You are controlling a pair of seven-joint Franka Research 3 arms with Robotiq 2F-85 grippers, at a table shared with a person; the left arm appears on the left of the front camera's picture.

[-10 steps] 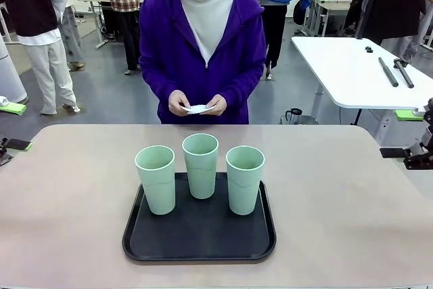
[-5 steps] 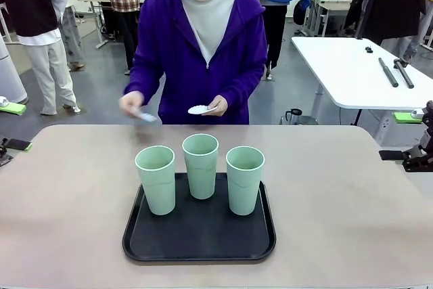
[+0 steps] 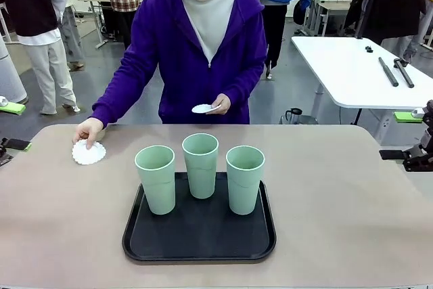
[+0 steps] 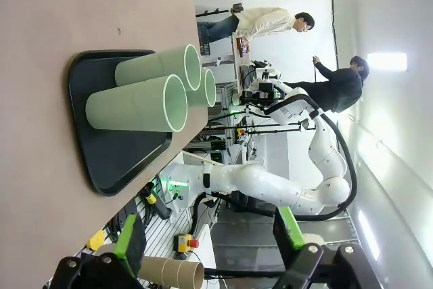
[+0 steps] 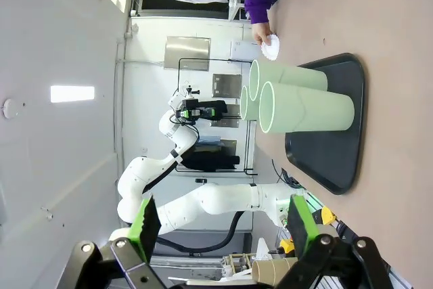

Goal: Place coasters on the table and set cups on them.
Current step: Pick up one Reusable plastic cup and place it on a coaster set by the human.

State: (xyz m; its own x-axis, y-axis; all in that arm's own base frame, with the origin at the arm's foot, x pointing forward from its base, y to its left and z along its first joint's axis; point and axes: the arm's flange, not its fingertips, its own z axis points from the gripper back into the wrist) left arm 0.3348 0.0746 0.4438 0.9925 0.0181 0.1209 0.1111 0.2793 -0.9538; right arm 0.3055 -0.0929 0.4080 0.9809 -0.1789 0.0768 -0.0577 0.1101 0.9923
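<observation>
Beige table (image 3: 338,194), coaster (image 3: 88,153) near left edge, cups (image 3: 200,165) on central tray (image 3: 199,240)

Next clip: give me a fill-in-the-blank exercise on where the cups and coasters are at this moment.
1. All ____ cups stand upright on the black tray.
2. One coaster lies on the table, touched by the person's hand, to the robot's ____ of the black tray.
3. The left gripper and the right gripper are both ____.
Missing words: three; left; open.
</observation>
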